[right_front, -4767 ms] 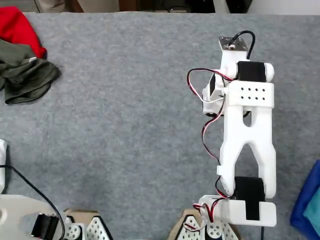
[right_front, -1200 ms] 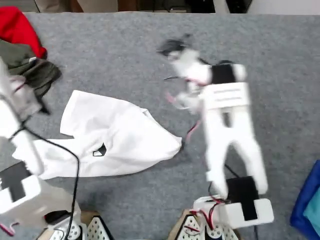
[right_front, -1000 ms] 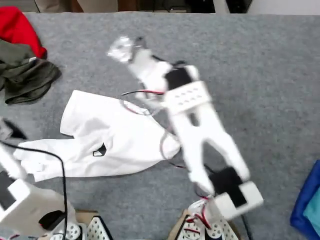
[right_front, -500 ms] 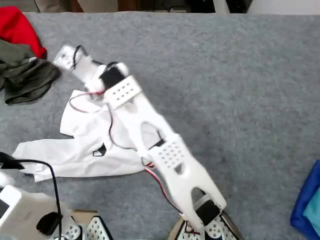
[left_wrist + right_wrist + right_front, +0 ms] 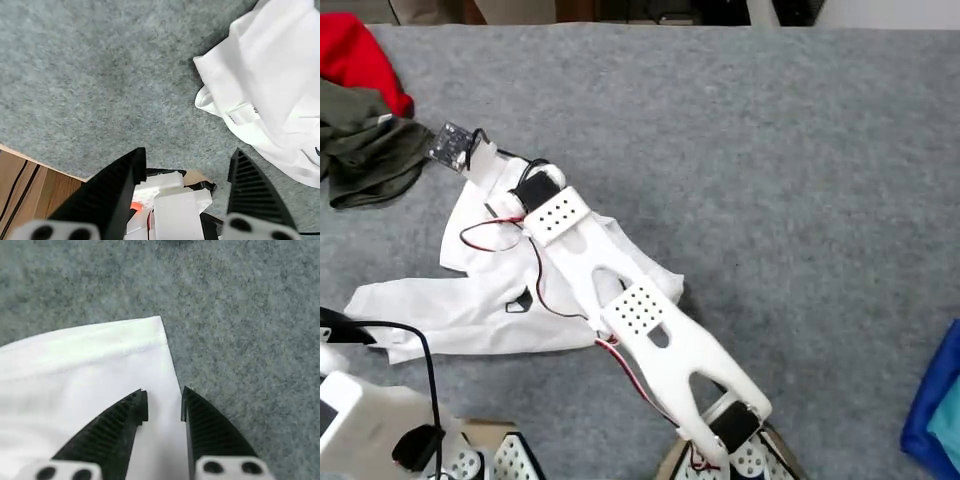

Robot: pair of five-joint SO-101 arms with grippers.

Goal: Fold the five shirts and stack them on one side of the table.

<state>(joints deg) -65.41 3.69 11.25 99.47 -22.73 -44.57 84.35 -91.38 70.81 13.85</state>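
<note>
A white shirt (image 5: 550,275) lies loosely spread on the grey table (image 5: 770,150), left of centre, one sleeve (image 5: 410,310) trailing toward the near left. My right arm (image 5: 620,300) stretches diagonally over it to its far-left corner. In the right wrist view the right gripper (image 5: 164,402) hovers just above that corner of the white shirt (image 5: 85,375), open only narrowly, nothing between its fingers. My left arm (image 5: 350,410) sits at the near-left corner. The left gripper (image 5: 187,175) is wide open near the table's front edge, with the white shirt (image 5: 280,75) apart from it.
A red shirt (image 5: 355,55) and a dark olive shirt (image 5: 370,145) lie bunched at the far left. A blue shirt (image 5: 938,405) pokes in at the near right edge. Bare grey cloth covers the table's right half. Wooden floor (image 5: 20,185) shows past the front edge.
The white shirt came onto the table. My right arm swung from the right side across to the shirt's far-left corner. The left arm drew back to the near-left corner.
</note>
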